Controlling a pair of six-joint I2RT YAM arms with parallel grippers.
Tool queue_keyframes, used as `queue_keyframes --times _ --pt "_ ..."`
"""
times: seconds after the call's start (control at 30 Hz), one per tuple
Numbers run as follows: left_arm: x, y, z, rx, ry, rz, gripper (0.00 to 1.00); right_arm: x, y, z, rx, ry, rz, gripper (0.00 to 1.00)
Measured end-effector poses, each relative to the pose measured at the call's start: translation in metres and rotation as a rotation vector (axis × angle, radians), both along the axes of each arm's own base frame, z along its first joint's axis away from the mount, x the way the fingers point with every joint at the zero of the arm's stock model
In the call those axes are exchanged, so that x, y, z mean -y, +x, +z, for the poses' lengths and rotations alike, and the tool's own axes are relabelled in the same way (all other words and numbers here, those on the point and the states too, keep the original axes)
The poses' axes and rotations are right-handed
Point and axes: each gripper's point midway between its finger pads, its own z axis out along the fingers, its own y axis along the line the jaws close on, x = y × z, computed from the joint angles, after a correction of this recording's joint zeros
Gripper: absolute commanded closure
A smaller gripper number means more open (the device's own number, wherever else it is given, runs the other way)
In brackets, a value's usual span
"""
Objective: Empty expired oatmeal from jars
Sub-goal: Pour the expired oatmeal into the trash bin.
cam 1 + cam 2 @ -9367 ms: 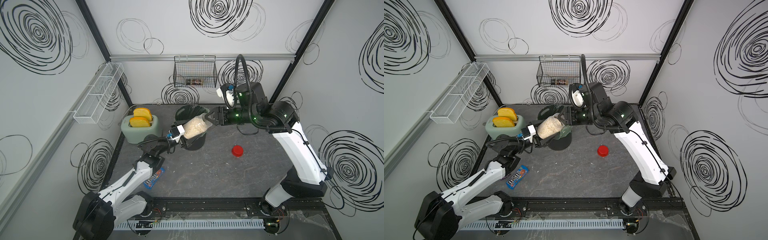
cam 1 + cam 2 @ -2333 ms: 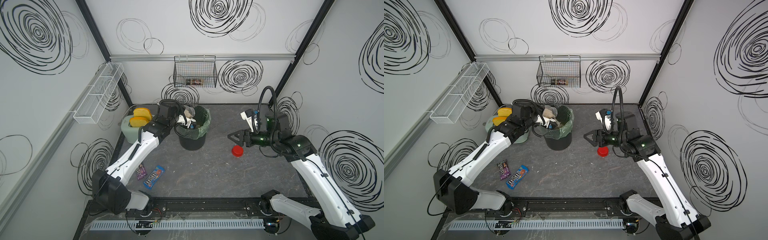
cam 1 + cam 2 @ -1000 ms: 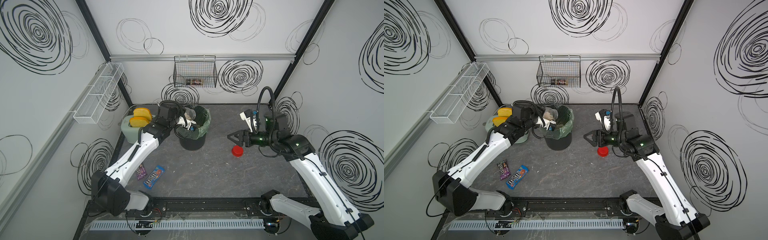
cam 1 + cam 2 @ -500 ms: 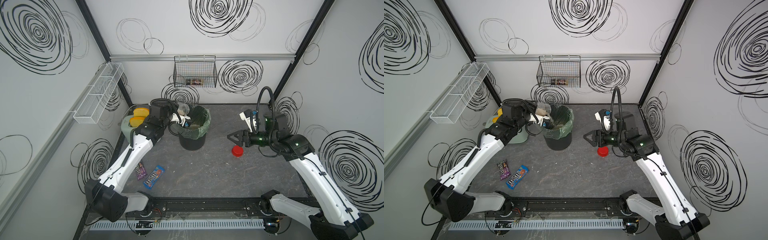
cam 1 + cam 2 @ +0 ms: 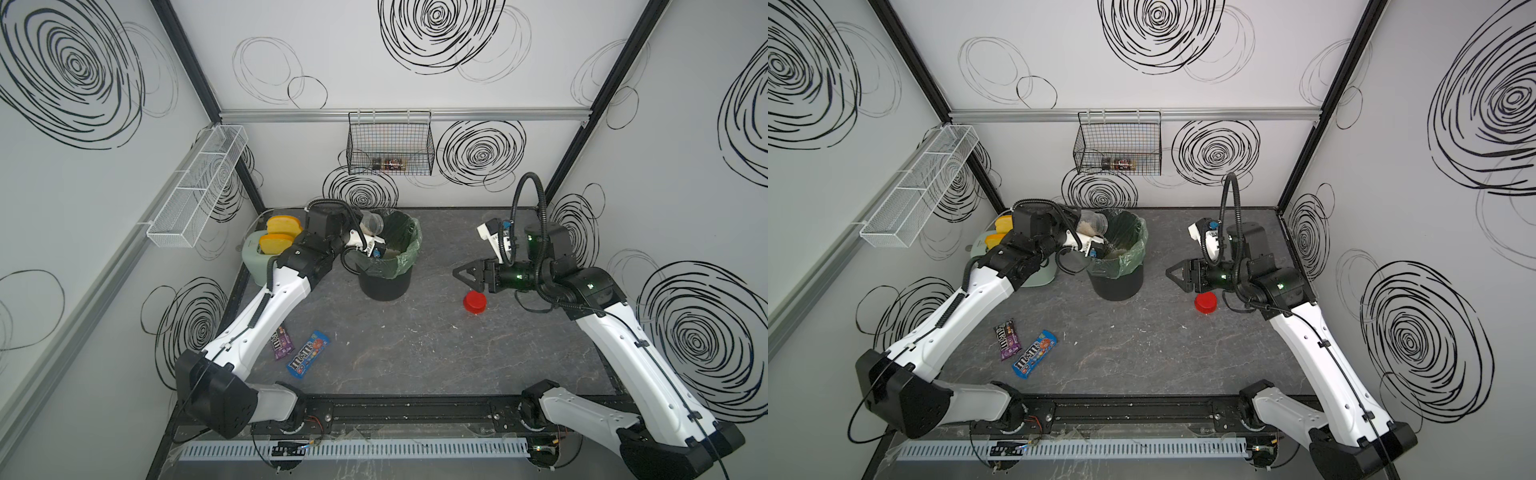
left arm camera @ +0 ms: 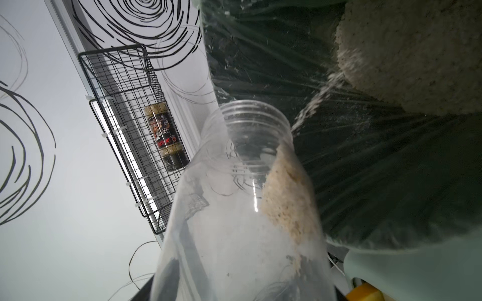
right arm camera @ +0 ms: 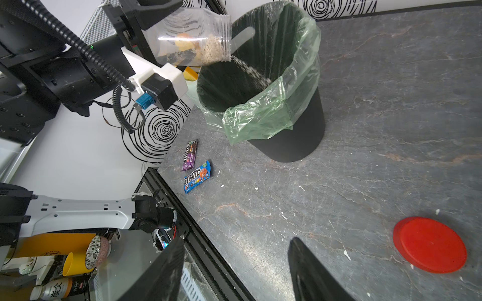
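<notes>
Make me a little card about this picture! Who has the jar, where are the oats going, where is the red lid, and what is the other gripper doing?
jar: clear, no lid, tipped mouth-down over the bin, held by the left gripper
oatmeal: some left in the jar, pouring out; a pile lies in the bin
bin: black, green liner, upright on the table
red lid: flat on the table, apart from the bin
right gripper: open, empty, near the red lid

**Jar tipped, oats trickling out**

The clear jar (image 7: pixel 187 36) lies almost sideways, its mouth over the lined bin (image 7: pixel 300 78). Pale oatmeal (image 6: pixel 287 198) lines its lower wall and spills out. Its red lid (image 5: pixel 474 302) lies on the counter (image 5: pixel 415 340).
</notes>
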Motion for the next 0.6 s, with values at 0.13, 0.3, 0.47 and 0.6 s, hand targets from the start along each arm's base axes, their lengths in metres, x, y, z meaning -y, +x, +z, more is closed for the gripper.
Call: queue_keyframes --times 0.13,0.3,0.47,0.6 --pt "0.013 -0.005 -0.008 -0.013 0.007 -0.034 1.0 0.0 0.0 0.0 0.0 0.0 0.0 0.34" --pt "0.014 -0.005 -0.013 -0.03 0.019 -0.038 1.0 0.0 0.001 0.001 0.005 0.003 0.0 0.34" --pt "0.01 -0.002 0.004 0.012 0.03 -0.02 1.0 -0.001 0.002 0.002 0.01 0.005 0.0 0.34" --pt "0.013 -0.001 0.006 0.017 0.038 -0.02 1.0 -0.001 0.001 0.003 0.012 0.007 0.002 0.34"
